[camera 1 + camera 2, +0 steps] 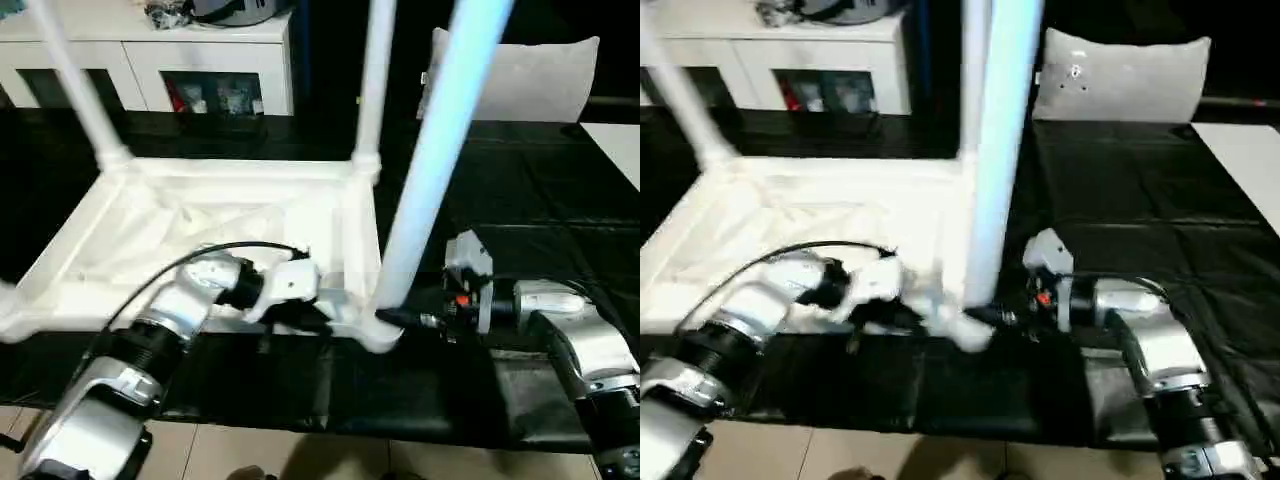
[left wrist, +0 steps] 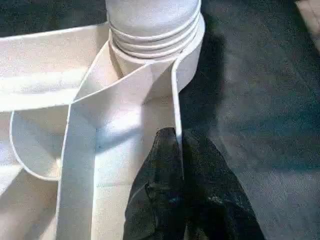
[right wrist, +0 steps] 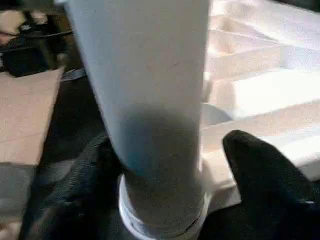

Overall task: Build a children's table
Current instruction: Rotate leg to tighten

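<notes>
Three legs stood up from the upturned table top (image 1: 200,230), which lay ribbed side up on the black mat (image 1: 520,200). The nearest leg (image 1: 430,170) rose from the near corner socket (image 1: 378,330). The left gripper (image 2: 175,150) was clenched on the thin side wall of the top just beside that socket. The right gripper (image 3: 165,175) had a finger on either side of the leg's base; whether it was gripping the leg or standing loose around it could not be told. The leg looked tilted, so it might not have been fully seated. A sideways push there could cross the threads or tip it out. If the left pinch slid off the thin wall, the whole top could turn with the leg.
</notes>
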You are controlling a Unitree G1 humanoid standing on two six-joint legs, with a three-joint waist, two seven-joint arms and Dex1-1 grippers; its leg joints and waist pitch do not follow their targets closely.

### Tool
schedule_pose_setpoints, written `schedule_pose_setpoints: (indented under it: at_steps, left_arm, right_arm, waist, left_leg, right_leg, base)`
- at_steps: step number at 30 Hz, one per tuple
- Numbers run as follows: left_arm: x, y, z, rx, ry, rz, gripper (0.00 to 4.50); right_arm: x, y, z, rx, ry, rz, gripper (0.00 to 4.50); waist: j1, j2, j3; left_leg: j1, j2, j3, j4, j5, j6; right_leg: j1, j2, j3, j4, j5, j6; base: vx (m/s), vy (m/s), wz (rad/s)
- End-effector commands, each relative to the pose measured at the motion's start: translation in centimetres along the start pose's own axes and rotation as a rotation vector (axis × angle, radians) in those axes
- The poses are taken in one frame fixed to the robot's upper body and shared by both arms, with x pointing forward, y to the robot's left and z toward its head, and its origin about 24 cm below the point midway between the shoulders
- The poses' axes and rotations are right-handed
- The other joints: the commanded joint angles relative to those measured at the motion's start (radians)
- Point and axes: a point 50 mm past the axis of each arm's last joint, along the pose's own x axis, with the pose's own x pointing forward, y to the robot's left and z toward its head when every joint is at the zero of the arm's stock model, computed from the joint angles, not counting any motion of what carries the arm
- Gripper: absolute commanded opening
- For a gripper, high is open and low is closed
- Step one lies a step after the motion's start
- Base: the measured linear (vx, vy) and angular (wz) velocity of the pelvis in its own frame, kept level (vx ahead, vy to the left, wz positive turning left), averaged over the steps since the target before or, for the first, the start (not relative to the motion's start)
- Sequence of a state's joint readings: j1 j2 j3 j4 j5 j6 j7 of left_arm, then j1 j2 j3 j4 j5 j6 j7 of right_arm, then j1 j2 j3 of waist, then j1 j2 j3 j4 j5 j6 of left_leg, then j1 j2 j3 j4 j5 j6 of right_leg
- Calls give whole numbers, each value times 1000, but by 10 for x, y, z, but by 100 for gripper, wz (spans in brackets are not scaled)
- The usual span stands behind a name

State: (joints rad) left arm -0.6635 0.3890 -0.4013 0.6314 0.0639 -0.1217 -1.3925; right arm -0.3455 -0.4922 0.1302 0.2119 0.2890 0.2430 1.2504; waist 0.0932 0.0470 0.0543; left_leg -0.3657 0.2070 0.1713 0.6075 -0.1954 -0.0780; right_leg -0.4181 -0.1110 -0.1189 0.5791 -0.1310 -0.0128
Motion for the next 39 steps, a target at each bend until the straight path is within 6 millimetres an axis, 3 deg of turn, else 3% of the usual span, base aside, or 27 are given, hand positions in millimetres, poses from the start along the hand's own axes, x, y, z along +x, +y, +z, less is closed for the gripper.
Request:
schedule_pose_setpoints:
  at_steps: [1, 11, 19, 23, 24, 26, 28, 29, 30, 34, 36, 39]
  left_arm:
    - [-1, 2, 10, 79, 17, -56, 0]
    - [-3, 6, 10, 98, 18, -66, 0]
    - [-4, 8, 8, 35, -18, -24, 0]
    - [-3, 14, 9, -45, -40, 74, 0]
    - [-1, 17, 12, -81, -59, 126, 0]
    - [0, 18, 13, -92, -63, 144, 0]
    - [6, 24, 18, -138, -76, 221, 0]
    - [6, 24, 18, -138, -76, 221, 0]
    - [13, 28, 24, -182, -97, 290, 0]
    - [26, 38, 35, -269, -94, 441, 0]
    - [32, 41, 38, -289, -80, 509, 0]
    - [36, 43, 42, -293, -75, 570, 0]
  right_arm:
    - [-1, 1, 3, -4, -6, 31, 304]
    - [3, 10, 0, 18, 1, 126, 215]
    - [8, 16, -1, 82, -31, 150, 194]
    - [16, 17, -1, 146, -50, 73, 193]
    - [25, 12, -2, 163, -48, -30, 193]
    - [28, 9, -2, 161, -40, -76, 193]
    - [38, -1, -3, 171, -21, -230, 193]
    - [38, -1, -3, 171, -21, -230, 193]
    - [47, -7, 0, 196, -28, -345, 193]
    - [61, -20, 5, 248, -22, -592, 192]
    - [68, -25, 8, 274, -24, -683, 192]
    - [75, -26, 11, 276, -27, -712, 192]
  waist:
    - [-1, -19, -77]
    - [2, -22, -79]
    - [8, -23, -79]
    - [8, -23, -77]
    - [5, -24, -73]
    - [-3, -24, -71]
    - [-23, -23, -66]
    - [-23, -23, -66]
    - [-42, -23, -67]
    - [-74, -21, -69]
    - [-86, -18, -70]
    - [-89, -17, -74]
  left_leg:
    - [8, 20, 4, -74, -209, 74]
    - [5, 20, 4, -72, -191, 72]
    - [6, 22, 3, -73, -185, 70]
    - [4, 22, 2, -76, -185, 62]
    - [5, 18, 2, -77, -197, 44]
    - [8, 12, 0, -77, -233, 27]
    - [1, 5, -5, -77, -256, 11]
    - [1, 5, -5, -77, -256, 11]
    - [4, 3, -6, -75, -266, 8]
    - [2, -4, -9, -69, -282, 19]
    - [0, -5, -10, -69, -278, 22]
    - [1, -3, -8, -70, -265, 38]
  right_leg:
    - [61, -39, 45, -68, -377, -171]
    - [64, -40, 46, -63, -360, -177]
    - [64, -40, 46, -65, -378, -166]
    - [64, -39, 46, -62, -371, -168]
    - [62, -42, 45, -69, -424, -151]
    - [60, -42, 35, -84, -524, -110]
    - [63, -39, 25, -94, -590, -65]
    - [63, -39, 25, -94, -590, -65]
    - [58, -37, 22, -101, -602, -56]
    - [59, -34, 11, -111, -609, -44]
    - [57, -32, 11, -110, -589, -56]
    - [57, -31, 17, -106, -543, -70]
  base:
    - [0, 0, 0]
    - [0, 0, 0]
    - [0, 0, 0]
    - [0, 0, 0]
    - [0, 0, 0]
    - [0, 0, 0]
    - [0, 0, 0]
    - [0, 0, 0]
    - [0, 0, 0]
    - [0, 0, 0]
    - [0, 0, 0]
    - [0, 0, 0]
